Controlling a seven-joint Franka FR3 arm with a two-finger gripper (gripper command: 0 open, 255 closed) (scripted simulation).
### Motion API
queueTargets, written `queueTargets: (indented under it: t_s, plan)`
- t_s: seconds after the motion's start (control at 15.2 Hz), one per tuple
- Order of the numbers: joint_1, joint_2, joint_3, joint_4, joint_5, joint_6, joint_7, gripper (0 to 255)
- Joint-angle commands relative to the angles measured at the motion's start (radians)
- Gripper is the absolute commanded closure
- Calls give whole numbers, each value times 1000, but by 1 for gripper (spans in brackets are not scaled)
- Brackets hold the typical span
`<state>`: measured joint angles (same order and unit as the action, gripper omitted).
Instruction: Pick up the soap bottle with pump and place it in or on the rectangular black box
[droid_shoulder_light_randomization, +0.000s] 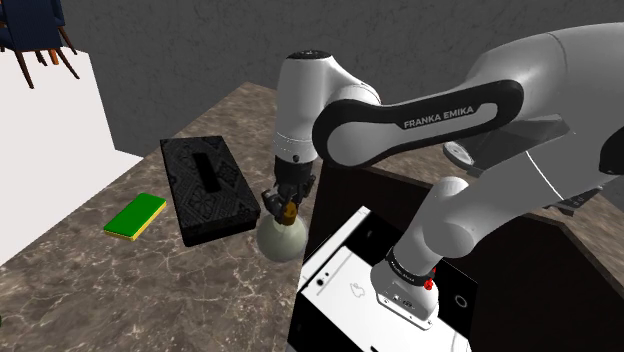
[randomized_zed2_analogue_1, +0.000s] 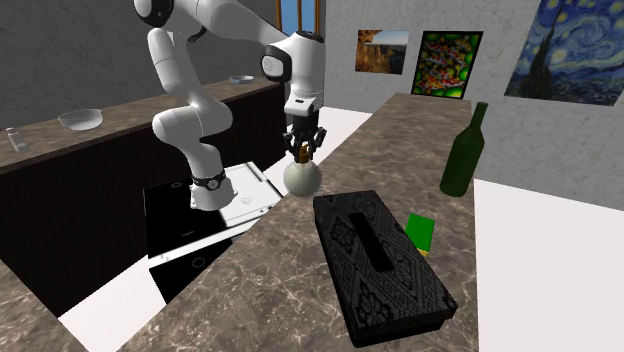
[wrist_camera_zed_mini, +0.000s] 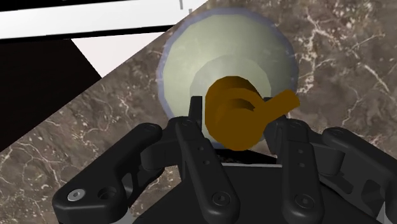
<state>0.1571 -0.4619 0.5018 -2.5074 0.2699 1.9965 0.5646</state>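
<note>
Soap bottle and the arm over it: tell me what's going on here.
The white Franka arm holds its black gripper right at the brown pump of the round, pale soap bottle, which stands on the marbled counter near its edge. The pump sits within the gripper, but a firm grasp cannot be confirmed. The rectangular black box lies on the counter beside the bottle; the bottle is not yet on it.

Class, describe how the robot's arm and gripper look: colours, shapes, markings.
The arm has rounded white links with dark joints; one dark band reads FRANKA EMIKA in white. A small red button sits near its base. The gripper is all black, with two screw-studded fingers.
</note>
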Motion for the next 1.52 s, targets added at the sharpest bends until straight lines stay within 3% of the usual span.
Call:
queueTargets:
  t_s: [0.0,1.45]
  plan:
    - [1,-11,-6,20,-2,-31,1,255]
    - [-9,-65,-67,274,-34,-338,9,255]
